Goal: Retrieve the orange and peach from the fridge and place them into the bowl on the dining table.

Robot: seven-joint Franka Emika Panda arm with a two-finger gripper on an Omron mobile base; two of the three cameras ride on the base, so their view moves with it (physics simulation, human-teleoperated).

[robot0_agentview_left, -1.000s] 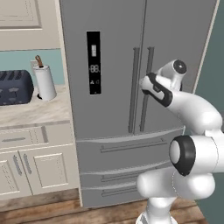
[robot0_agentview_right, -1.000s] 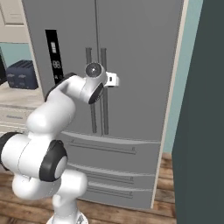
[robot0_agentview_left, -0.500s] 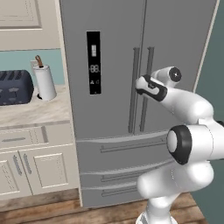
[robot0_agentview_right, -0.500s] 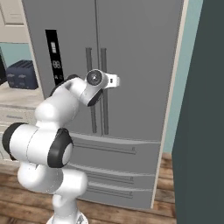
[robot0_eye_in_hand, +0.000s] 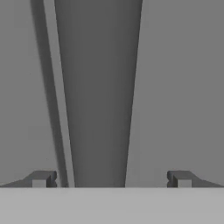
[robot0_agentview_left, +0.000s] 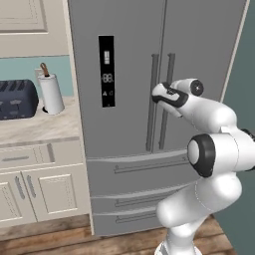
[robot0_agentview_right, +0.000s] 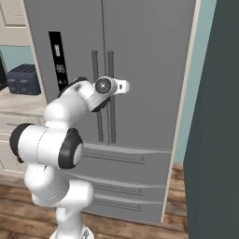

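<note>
With my fingertips spread wide apart, my claw stands open and holds nothing, one dark bar handle rising between the tips. My claw sits right at the pair of upright handles on the fridge, whose two doors are shut. Left of the fridge, a toaster and paper roll stand on the worktop.

dark toaster & paper towel roll on wall counter, cream cabinets below.
</note>
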